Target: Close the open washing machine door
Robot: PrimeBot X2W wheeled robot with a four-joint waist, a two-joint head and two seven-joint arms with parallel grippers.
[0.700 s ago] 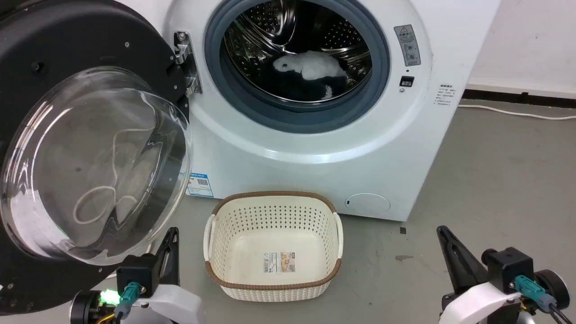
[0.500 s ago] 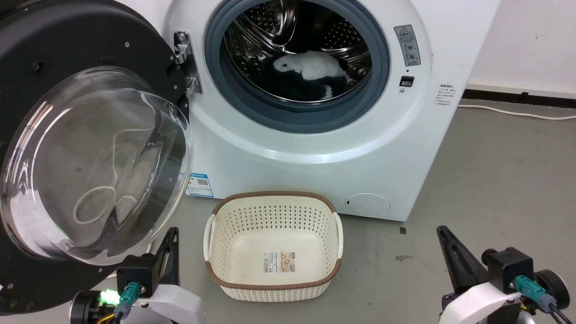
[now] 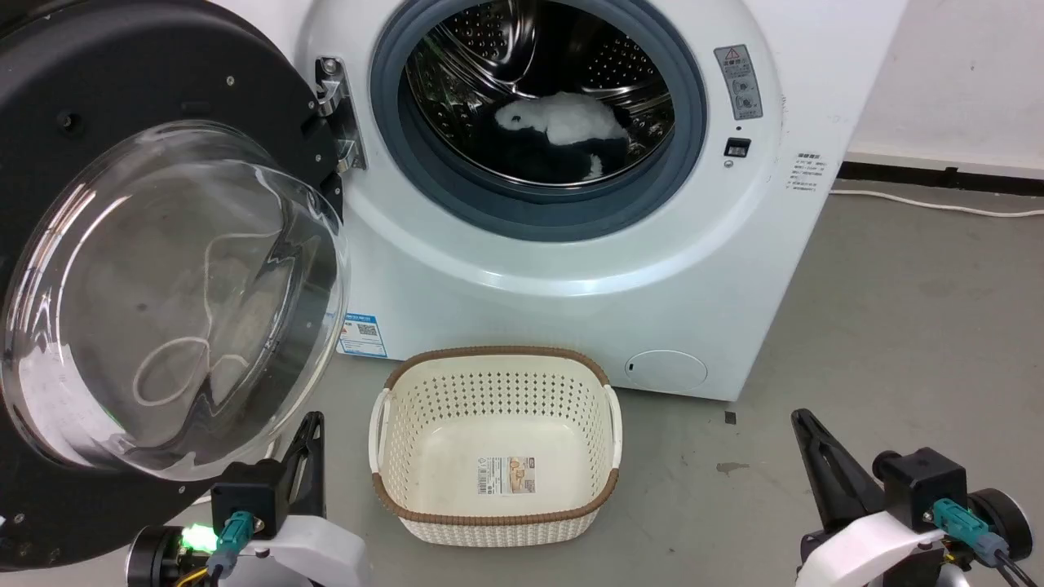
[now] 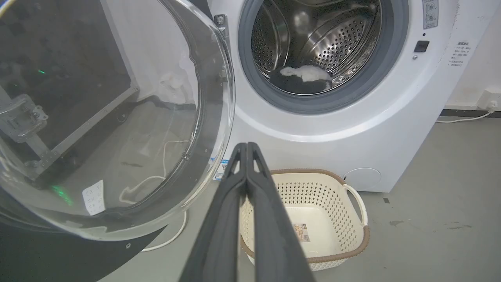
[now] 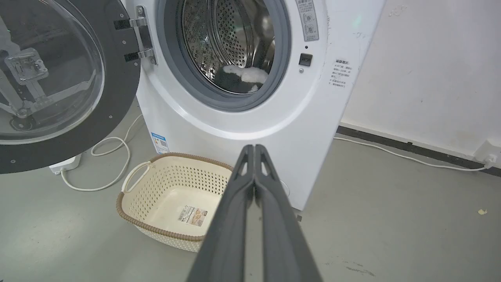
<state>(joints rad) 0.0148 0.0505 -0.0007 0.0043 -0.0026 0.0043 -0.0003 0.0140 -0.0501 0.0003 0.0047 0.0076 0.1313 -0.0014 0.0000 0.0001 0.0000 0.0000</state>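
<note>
Nothing moved, basket [image 3: 495, 444] before washing machine [image 3: 571, 302]

Washing machine door [image 3: 122, 65]: left part cut by frame edge. Washing machine [image 3: 571, 310]: top cropped. Warning label [image 3: 738, 81]: print too small to read.

The washing machine [image 3: 571, 269] is smooth, shiny white. Its drum [image 3: 481, 41] is bright metal full of little holes, with a dull grey rubber ring [image 3: 538, 220] around it. A fluffy white cloth [image 3: 571, 118] lies inside. The washing machine door [image 3: 147, 73] beside the machine is dull black plastic around a clear, shiny glass bowl [image 3: 171, 302], on a shiny metal hinge [image 3: 334, 106]. In front of the machine, the basket [image 3: 497, 390] is cream plastic with a brown woven-looking rim. The floor [image 3: 897, 326] is dull grey.
</note>
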